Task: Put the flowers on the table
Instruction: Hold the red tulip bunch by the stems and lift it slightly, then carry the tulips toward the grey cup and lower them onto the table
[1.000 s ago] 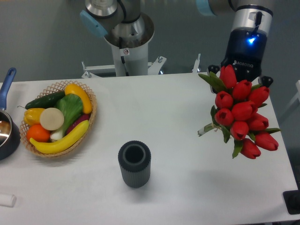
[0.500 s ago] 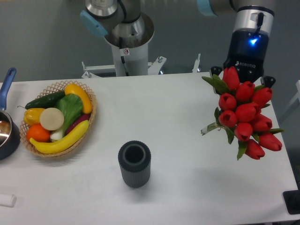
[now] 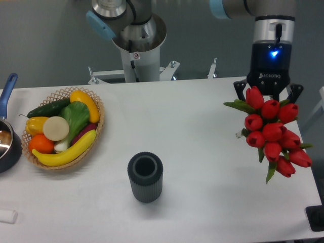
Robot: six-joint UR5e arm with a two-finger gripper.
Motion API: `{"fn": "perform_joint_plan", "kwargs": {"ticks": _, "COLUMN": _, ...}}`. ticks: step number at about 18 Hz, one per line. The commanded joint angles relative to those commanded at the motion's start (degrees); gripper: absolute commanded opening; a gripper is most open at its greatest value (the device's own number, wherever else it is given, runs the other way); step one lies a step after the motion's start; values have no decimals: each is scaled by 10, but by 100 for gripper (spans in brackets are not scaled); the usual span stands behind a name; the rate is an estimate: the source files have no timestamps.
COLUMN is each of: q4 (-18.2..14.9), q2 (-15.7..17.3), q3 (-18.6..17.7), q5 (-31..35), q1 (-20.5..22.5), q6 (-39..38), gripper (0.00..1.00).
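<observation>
The flowers (image 3: pixel 273 130), a bunch of red tulips with green leaves, hang at the right side of the white table (image 3: pixel 202 131), blooms toward the camera. My gripper (image 3: pixel 268 91) is right behind the top of the bunch, shut on its stems, which the blooms hide. The bunch looks held off the tabletop, near the right edge.
A dark ribbed cylindrical vase (image 3: pixel 145 177) stands at the front middle. A wicker basket (image 3: pixel 65 126) of fruit and vegetables sits at the left. A pot with a blue handle (image 3: pixel 6 131) is at the far left edge. The arm's base (image 3: pixel 135 40) is behind the table.
My gripper has moved right and turned, carrying the tulips toward the table's right edge.
</observation>
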Motion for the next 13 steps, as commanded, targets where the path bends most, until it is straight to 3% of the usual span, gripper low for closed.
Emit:
{"fn": "perform_joint_plan", "kwargs": {"ticks": 5, "q4": -3, "q2": -2, "q3": -37, "q5": 69, "q1": -12, "q6": 80, "gripper": 40}}
{"fn": "perform_joint_plan", "kwargs": {"ticks": 8, "q4": -22, "q2": -10, "q3": -51, "q5": 126, "q1": -32, "q6": 127, "gripper": 40}}
{"fn": "perform_joint_plan", "kwargs": {"ticks": 13, "q4": -24, "q2": -49, "q3": -62, "q5": 207, "q1": -60, "q6": 145, "gripper": 40}}
